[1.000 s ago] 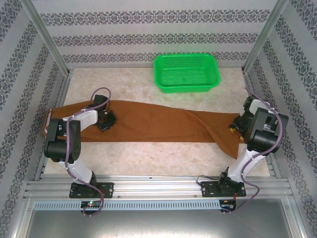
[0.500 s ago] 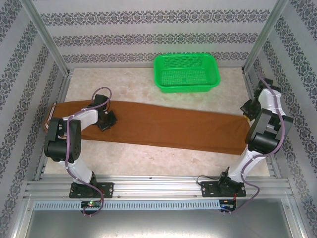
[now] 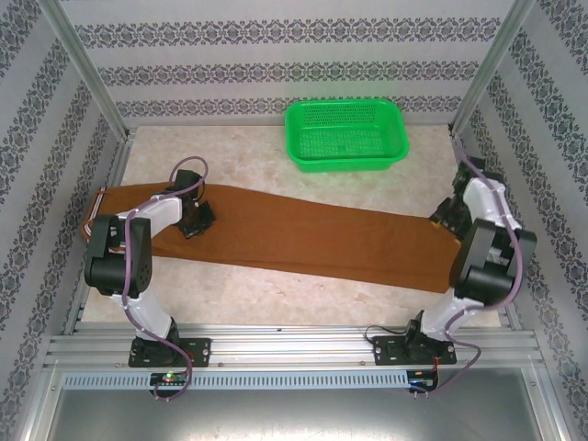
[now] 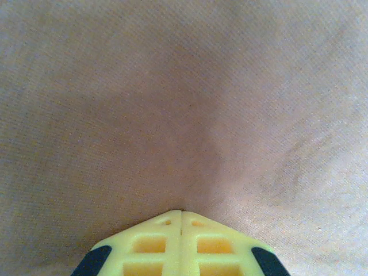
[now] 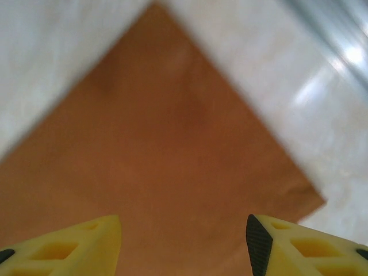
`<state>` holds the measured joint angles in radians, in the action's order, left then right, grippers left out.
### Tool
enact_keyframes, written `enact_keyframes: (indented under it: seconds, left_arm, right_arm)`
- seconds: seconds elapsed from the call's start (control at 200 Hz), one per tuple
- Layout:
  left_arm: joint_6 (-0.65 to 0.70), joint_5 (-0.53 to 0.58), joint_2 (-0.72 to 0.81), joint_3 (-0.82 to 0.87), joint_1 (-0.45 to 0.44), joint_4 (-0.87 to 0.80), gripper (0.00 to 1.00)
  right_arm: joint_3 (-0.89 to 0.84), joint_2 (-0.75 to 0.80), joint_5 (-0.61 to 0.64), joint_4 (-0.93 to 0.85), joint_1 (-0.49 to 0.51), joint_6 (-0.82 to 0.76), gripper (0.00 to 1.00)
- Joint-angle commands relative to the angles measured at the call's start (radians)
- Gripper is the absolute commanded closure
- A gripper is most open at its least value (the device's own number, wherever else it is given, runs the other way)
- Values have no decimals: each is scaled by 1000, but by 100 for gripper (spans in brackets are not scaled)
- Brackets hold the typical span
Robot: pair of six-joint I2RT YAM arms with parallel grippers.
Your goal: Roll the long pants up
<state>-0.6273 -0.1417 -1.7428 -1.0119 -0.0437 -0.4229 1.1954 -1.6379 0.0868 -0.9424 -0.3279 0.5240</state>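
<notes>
The long pants (image 3: 294,237) are rust-brown cloth, stretched flat across the table from far left to far right. My left gripper (image 3: 195,223) rests on the cloth near its left end. In the left wrist view its yellow fingertips (image 4: 181,214) are shut together and press onto the pants (image 4: 184,103), with faint creases running off to the right. My right gripper (image 3: 441,219) hangs over the right leg end. In the right wrist view it (image 5: 184,241) stands open above the corner of the pants (image 5: 161,149), holding nothing.
A green mesh basket (image 3: 344,103) stands at the back of the table, beyond the pants. Patterned walls and metal posts (image 3: 87,64) close in the sides. Pale tabletop (image 3: 276,294) shows between the pants and the front rail.
The right gripper pulled the bunched leg end out to the right, straightening the pants, then opened and let go. The left gripper and waist end shifted slightly towards the back.
</notes>
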Motion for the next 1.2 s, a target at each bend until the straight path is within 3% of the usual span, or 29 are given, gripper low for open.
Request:
enact_keyframes:
  seconds: [0.0,0.03,0.075,0.135,0.265,0.485,0.57,0.694,0.824,1.084,1.194]
  left_arm:
    - [1,39,-25,-18,5,-38,100]
    - [0,40,-30,-18,6,-36,100]
    - [-3,40,-34,-17,5,-33,100]
    - [-3,36,-37,-19,5,-30,100]
    - [-10,33,-32,-19,5,-21,100]
    - [-10,68,74,3,5,-39,100]
    - [-11,96,148,22,5,-60,70]
    - [-9,104,252,55,7,-67,38]
    - [-6,117,293,55,10,-106,30]
    - [-62,109,354,112,17,-108,24]
    - [-96,131,390,125,19,-126,23]
  right_arm:
    - [-113,75,-44,0,115,45,40]
    - [-134,80,-57,5,153,54,44]
    - [-155,75,-73,11,204,74,59]
    - [-174,48,-103,33,253,94,100]
    - [-158,-72,-186,88,305,122,100]
    - [-15,-276,-163,61,358,114,100]
    - [51,-331,-132,18,357,103,100]
    - [151,-390,-78,-43,341,86,100]
    - [213,-426,-34,-89,298,74,100]
    - [232,-421,26,-101,119,34,100]
    - [236,-384,-26,-67,75,31,100]
